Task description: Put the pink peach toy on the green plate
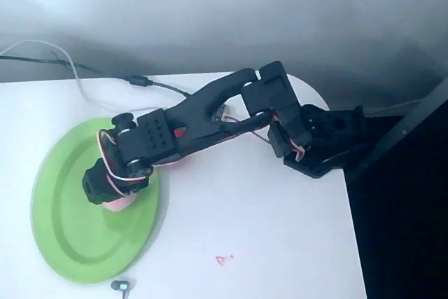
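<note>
The black arm (pixel 210 113), the part nearest the overhead camera, reaches leftward across the white worktop (pixel 266 229) and hides most of its own claw (pixel 115 197), which sits over the right half of the green plate (pixel 70 215); a sliver of the pink peach toy (pixel 120 204) peeks out beneath it, and the claw is opening over the toy, low over the plate or touching it. To finish well, I judge the claw should let the toy settle onto the flat inner well, keep opening gently, then lift straight up so the soft, pale-pink, roundish toy does not roll toward the rim.
</note>
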Robot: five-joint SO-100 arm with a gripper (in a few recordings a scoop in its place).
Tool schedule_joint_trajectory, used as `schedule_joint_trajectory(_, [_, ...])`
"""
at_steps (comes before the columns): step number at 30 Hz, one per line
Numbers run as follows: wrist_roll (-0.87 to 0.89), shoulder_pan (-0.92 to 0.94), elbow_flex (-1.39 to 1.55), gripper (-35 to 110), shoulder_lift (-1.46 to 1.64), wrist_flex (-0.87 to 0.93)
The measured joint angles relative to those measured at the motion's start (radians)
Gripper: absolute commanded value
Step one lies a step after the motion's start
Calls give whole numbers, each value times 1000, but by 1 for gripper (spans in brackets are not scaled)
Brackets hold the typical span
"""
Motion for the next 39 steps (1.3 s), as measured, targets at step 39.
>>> schedule_joint_trajectory(39, [35, 63, 1247, 0, 1537, 160])
